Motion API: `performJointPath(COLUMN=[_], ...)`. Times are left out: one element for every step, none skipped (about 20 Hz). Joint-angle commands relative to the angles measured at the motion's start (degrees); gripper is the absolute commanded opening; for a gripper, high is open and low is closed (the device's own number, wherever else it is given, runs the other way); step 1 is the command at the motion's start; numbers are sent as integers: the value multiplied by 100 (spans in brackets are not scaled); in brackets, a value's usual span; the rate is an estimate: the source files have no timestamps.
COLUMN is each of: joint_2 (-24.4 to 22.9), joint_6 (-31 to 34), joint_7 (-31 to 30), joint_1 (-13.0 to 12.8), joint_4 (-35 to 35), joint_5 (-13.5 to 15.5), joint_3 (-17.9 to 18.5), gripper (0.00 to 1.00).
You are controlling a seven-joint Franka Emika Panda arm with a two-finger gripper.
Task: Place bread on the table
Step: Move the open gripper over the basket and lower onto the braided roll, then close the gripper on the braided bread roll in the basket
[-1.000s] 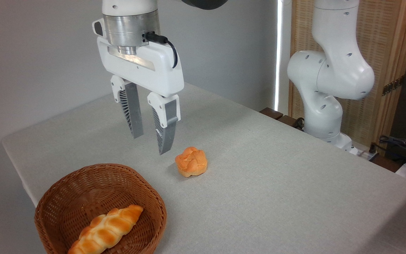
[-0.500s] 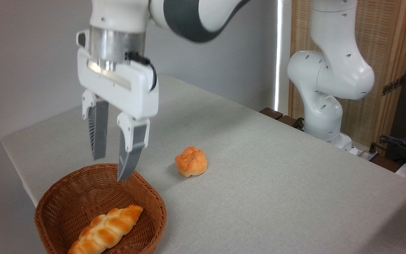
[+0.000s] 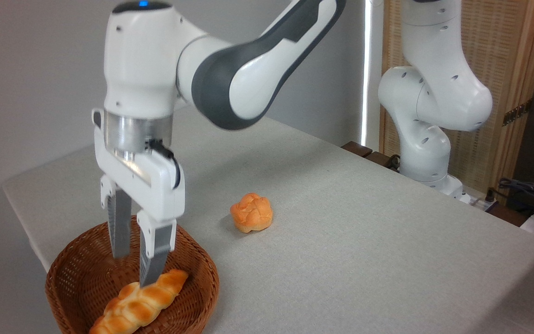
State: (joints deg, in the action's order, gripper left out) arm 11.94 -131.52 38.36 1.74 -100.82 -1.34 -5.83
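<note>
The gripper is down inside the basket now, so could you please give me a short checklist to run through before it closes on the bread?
1. Gripper open, with a gap between the fingers: ok.
2. Bread lying in the basket, not yet on the table: ok.
3. Fingers straddling the loaf: cannot tell; the near fingertip meets the loaf's top, and the far finger is behind it.
4. Fingers clear of the basket rim: ok.
5. Free table surface for the drop-off: ok, to the right of the small bun.

Bread [image 3: 139,301] in basket [image 3: 70,278] on table [image 3: 364,241], bun [image 3: 251,212] right.
</note>
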Motion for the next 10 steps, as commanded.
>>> performJointPath(joint_2=[63,81,98,151,168,273,326,353,397,415], joint_6=[-84,-93,-93,-93,-93,-93,-102,-111,-128,-128], joint_7=[119,128,137,146,146,146,146,154,181,268], joint_1=[10,19,19,19,19,28,28,28,19,19], joint_4=[-69,-87,-96,-122,-131,-131,-131,-131,-131,-140], joint_5=[-182,-182,-182,-182,-191,-191,-209,-209,-217,-218], joint_3=[3,3,3,3,3,3,3,3,3,3], gripper=[100,100,100,100,100,100,100,100,100,100])
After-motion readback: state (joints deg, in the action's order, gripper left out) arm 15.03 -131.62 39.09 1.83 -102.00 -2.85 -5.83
